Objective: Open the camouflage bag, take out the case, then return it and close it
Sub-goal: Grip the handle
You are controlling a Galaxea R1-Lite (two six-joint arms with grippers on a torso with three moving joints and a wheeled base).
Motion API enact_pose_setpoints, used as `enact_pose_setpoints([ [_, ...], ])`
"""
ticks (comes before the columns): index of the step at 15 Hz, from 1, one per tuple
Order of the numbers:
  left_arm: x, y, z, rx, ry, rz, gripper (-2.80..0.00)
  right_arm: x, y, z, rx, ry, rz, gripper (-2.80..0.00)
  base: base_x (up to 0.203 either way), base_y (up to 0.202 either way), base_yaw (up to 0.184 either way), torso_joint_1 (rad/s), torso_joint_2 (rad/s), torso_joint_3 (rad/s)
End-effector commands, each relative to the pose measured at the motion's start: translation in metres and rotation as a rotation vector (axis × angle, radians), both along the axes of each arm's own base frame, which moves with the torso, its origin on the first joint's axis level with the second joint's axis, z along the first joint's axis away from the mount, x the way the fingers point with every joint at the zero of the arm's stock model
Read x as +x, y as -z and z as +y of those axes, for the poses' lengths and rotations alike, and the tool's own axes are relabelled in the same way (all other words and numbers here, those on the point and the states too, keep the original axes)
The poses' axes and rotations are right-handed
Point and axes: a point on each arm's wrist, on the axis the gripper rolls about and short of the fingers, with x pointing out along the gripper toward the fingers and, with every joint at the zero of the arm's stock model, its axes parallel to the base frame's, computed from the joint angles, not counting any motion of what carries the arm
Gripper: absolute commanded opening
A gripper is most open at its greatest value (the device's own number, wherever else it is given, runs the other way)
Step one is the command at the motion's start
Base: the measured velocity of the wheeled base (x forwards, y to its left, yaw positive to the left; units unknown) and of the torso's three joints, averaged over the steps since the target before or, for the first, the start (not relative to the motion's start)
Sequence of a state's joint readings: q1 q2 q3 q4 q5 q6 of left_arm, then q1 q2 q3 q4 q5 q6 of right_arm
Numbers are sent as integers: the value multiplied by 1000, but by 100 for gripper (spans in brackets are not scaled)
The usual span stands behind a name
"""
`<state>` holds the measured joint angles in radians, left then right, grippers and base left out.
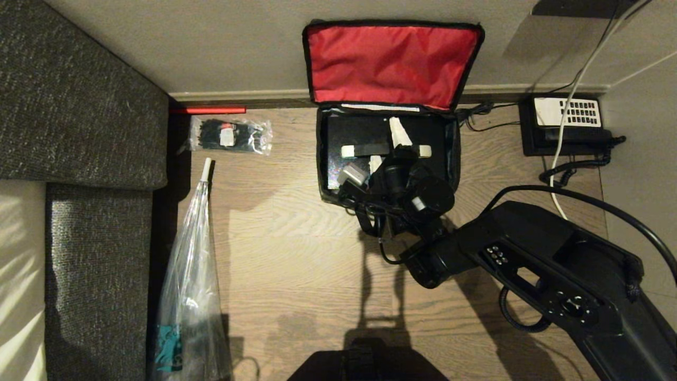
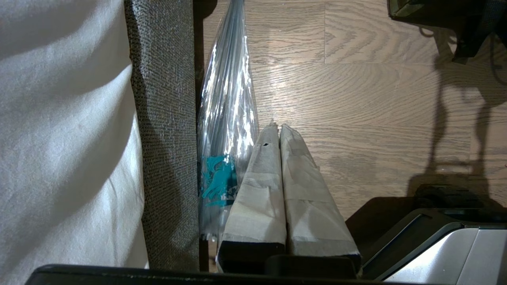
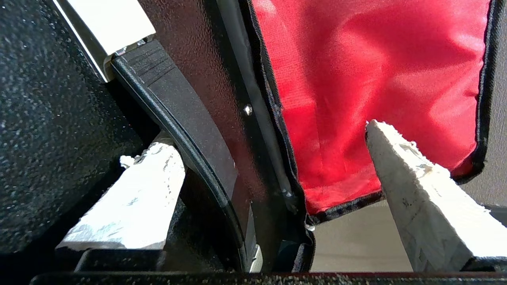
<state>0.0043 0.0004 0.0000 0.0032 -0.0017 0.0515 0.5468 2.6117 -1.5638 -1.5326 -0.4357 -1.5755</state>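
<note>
Grey sofa (image 1: 79, 95) runs along the floor's left edge. Wood floor (image 1: 296, 254) carries everything. Camouflage bag (image 1: 455, 153) sits at the far edge against the wall, lid (image 1: 391, 63) flipped up showing red lining. Case (image 1: 359, 132) lies inside the bag, black with a strap handle (image 3: 186, 130) on top. Right end effector (image 1: 389, 145) hangs over the case, fingers (image 3: 416, 186) spread wide on either side of the handle, nothing gripped. Left end effector (image 2: 279, 130) parked near the sofa, fingers pressed together, empty. Clear umbrella (image 1: 193, 275) beside the sofa. Desk phone (image 1: 566, 124) in the far right corner. Packet of ties (image 1: 230, 135) left of the bag.
</note>
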Motion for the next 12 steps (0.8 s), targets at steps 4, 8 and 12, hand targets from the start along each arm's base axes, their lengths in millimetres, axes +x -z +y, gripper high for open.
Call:
enact_pose_setpoints([
  [4,0,1,0,1,-1,0,-280,-1,15,-1,-10,38,48,-280,0,0,0,0,0,0],
  [8,0,1,0,1,-1,3,-280,-3,14,1,8,23,50,-280,0,0,0,0,0,0],
  [12,0,1,0,1,-1,1,-280,-14,0,2,33,-1,54,-280,0,0,0,0,0,0],
])
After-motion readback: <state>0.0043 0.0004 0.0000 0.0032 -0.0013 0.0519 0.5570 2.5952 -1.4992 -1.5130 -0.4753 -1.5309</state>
